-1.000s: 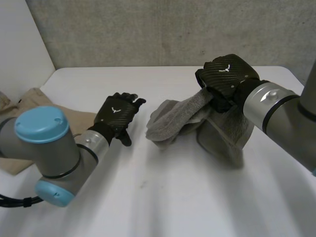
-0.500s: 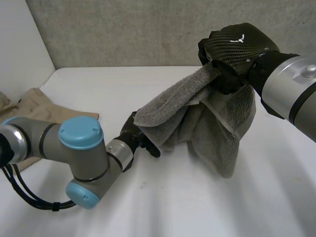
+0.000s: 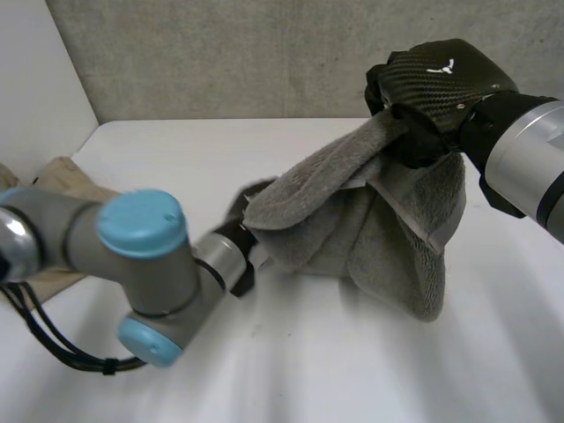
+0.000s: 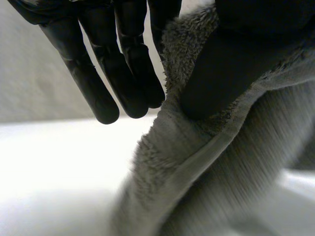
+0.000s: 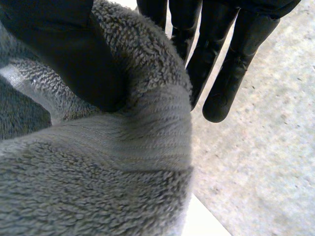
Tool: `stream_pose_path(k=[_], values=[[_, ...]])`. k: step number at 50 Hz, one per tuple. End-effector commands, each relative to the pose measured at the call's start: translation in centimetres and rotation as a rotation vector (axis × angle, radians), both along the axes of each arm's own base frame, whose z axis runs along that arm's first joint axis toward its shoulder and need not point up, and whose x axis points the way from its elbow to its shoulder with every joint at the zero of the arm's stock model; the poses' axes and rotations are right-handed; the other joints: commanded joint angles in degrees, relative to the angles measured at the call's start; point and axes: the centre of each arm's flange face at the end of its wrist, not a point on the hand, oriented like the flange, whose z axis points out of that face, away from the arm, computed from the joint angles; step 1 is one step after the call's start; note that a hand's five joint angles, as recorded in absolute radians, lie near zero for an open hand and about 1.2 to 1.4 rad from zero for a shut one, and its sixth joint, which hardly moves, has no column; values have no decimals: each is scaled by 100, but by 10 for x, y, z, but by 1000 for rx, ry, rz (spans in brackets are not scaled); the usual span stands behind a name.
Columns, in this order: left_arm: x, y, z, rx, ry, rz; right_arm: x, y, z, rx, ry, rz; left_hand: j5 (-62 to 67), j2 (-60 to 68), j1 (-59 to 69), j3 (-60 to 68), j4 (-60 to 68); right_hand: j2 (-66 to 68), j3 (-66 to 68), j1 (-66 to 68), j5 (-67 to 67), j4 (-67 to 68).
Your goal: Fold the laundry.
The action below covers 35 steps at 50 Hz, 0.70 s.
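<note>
Grip first: with right robot hand (image 3: 432, 88), thumb against fingers, held grey towel (image 3: 370, 229) by its top fold above tabletop (image 3: 352, 374), lower folds seemingly clear of it. Nipped hanging hem with left robot hand (image 4: 98, 73). Judged spreading step; next called for drawing hands apart.

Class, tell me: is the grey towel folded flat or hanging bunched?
Hanging bunched: the right hand grips the towel by its top, and loose folds droop below.

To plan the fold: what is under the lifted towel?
The left hand reaches under the towel, mostly covered. White table lies below; beneath the folds it is hidden.
</note>
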Motion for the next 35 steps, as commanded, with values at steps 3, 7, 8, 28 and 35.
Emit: stream_pose_path(k=[3, 7, 8, 28, 35], values=[[67, -19, 91, -259, -16, 243, -29, -37, -1, -11, 28, -104, 1552, 1174, 1801, 1202, 1160, 1321, 1307, 2583, 1470, 1195], [75, 3, 115, -379, -84, 243, -38, -56, -12, 19, 49, -101, 1552, 1174, 1801, 1202, 1160, 1321, 1307, 2583, 1470, 1195], [77, 6, 117, -394, -100, 244, -39, -61, -17, 33, 53, -103, 1552, 1174, 1801, 1202, 1160, 1321, 1307, 2583, 1470, 1195], [59, 15, 38, -367, -477, 121, -37, -136, -131, 300, 296, -145, 1552, 1174, 1801, 1202, 1160, -3397, -3411, -2135, -3249, -3523], [49, 14, 34, -367, -475, 101, -47, -148, -118, 208, 222, -262, 1552, 1174, 1801, 1202, 1160, -4409, -4423, -3147, -4260, -4535]])
